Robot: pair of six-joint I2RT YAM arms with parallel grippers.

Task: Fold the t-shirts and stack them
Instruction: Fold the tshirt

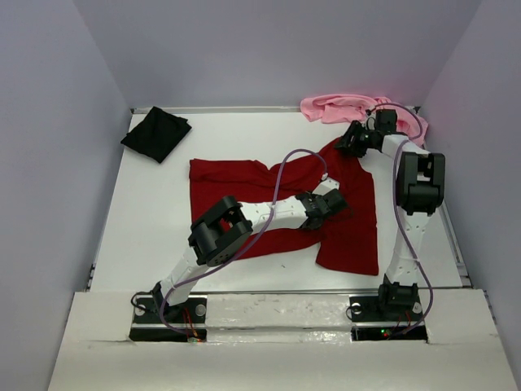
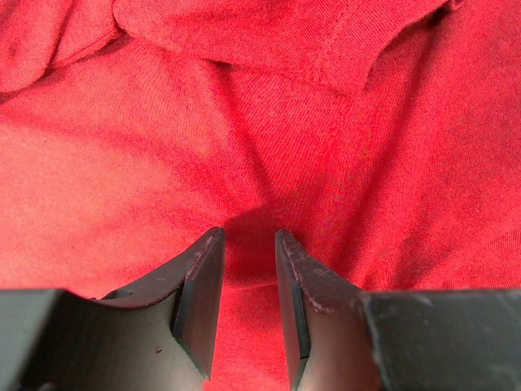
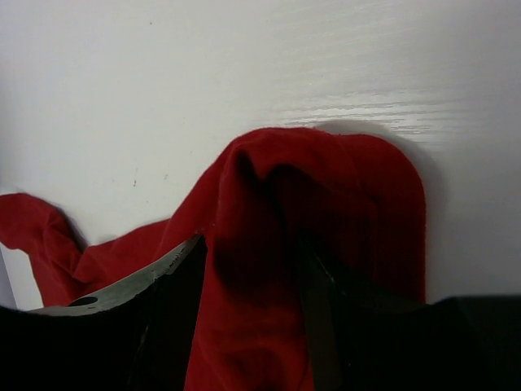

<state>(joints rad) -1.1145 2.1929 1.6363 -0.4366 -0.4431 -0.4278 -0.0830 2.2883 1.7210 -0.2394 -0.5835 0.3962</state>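
Well to the left of the dark red short-sleeved cloth t-shirt (image 1: pixel 236 183) and off its far corner, not touching it: one black cloth t-shirt (image 1: pixel 156 133), bunched into a rough diamond on the white flat table (image 1: pixel 146 236). At mid-table: the dark red shirt itself, spread mostly flat, wide from left to right, with its right part hanging down toward the near edge and creased. On the right half of that shirt, near its middle fold: the left gripper (image 1: pixel 332 204), pressed down into the cloth, black fingers (image 2: pixel 199 277) drawn close with a narrow ridge of red fabric pinched between them, wrinkles running in toward the gap. At the far right corner of the red shirt: the right gripper (image 1: pixel 346 140), closing on a raised fold of the same cloth, red fabric draped over and between its fingers (image 3: pixel 175 318), white tabletop beyond. Just past that corner, at the back edge: one light pink cloth t-shirt (image 1: pixel 334 107), crumpled in a heap. Counted: three t-shirts, one of each colour; two grippers, both on the red one.
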